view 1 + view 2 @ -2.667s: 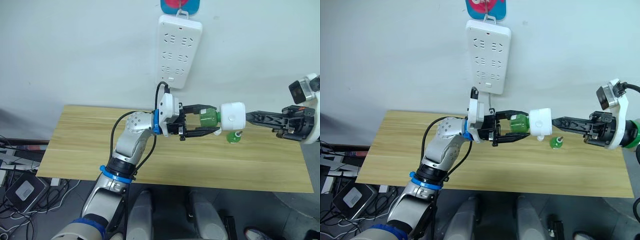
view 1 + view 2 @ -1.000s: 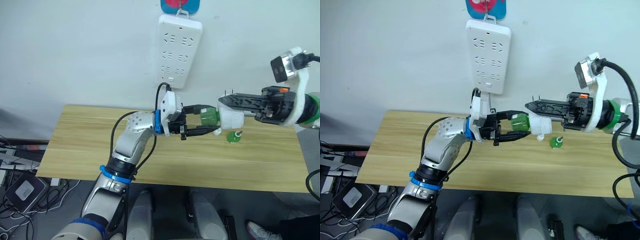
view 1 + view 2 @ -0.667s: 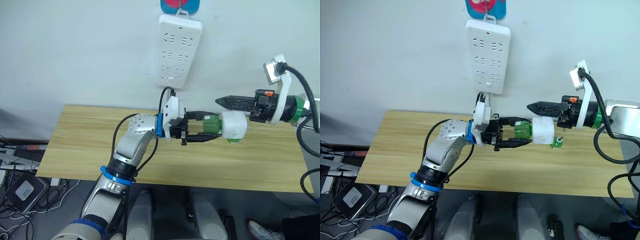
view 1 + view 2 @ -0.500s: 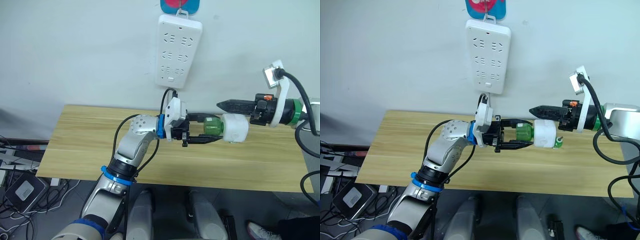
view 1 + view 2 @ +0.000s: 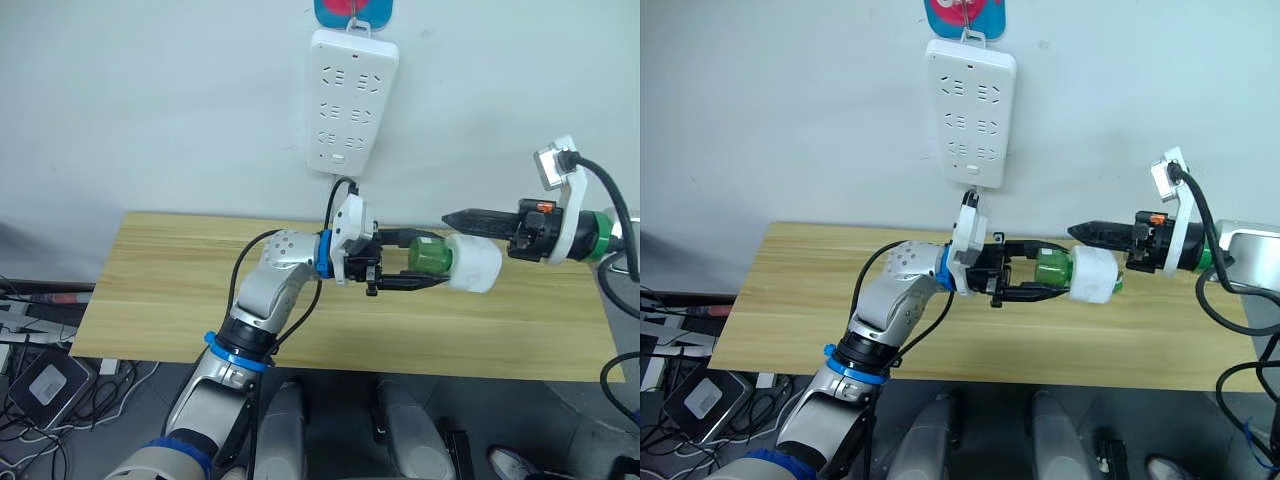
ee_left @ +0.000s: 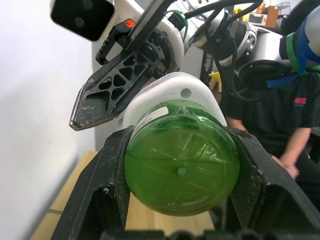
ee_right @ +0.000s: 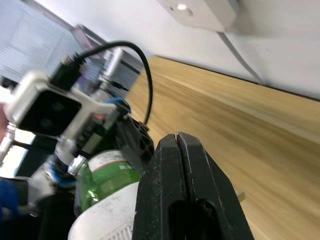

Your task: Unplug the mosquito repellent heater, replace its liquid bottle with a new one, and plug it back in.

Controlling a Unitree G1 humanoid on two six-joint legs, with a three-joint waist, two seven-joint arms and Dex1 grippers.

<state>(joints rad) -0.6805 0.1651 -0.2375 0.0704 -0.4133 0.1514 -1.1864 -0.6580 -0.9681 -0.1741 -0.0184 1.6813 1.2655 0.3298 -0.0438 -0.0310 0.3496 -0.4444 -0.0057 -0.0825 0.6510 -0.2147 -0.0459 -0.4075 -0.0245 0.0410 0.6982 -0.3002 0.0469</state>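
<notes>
Left gripper (image 5: 425, 269) clamps round green plastic liquid bottle (image 5: 430, 257), w/ small white plastic heater (image 5: 472, 266) at its tip. Right gripper (image 5: 456, 217), fingers pressed together, touches heater's top. Twist gently, bottle held firm.

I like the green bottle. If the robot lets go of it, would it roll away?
Probably. The bottle looks round, so on the table it would likely roll. It seems stiff, clear plastic, maybe slippery. The left gripper clamps it now, with the heater on its end.
</notes>
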